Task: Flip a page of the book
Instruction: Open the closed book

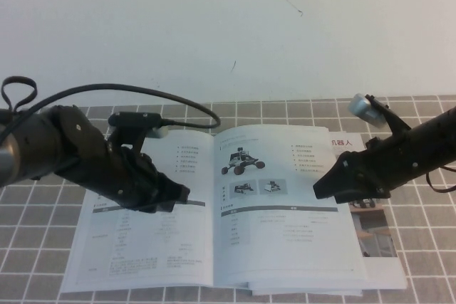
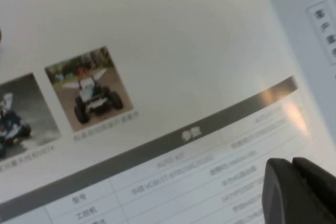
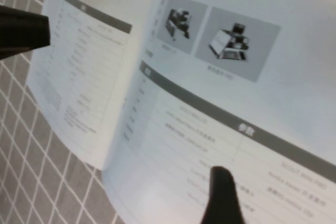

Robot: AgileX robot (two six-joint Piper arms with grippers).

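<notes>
The book (image 1: pixel 235 247) lies open and flat on the checked cloth. The page (image 1: pixel 285 226) lies on the right side, showing the black-red wheeled robot (image 1: pixel 239 161) above two small photos. It also shows in the right wrist view (image 3: pixel 236 77). My left gripper (image 1: pixel 182 196) is shut and empty, low over the left-hand leaf (image 2: pixel 173 77) by its dark header bar (image 2: pixel 157 150); its fingers (image 2: pixel 299 192) are pressed together. My right gripper (image 1: pixel 319 189) is open and empty, its tip (image 3: pixel 220 198) low over the page near its outer edge. It does not touch the paper.
Further leaves stick out under the page at the right, one with red print (image 1: pixel 349 144). A grey-and-white checked cloth (image 1: pixel 43 247) covers the table. A white wall (image 1: pixel 228 26) rises behind. The left arm's black cable (image 1: pixel 178 101) loops over the book's far edge.
</notes>
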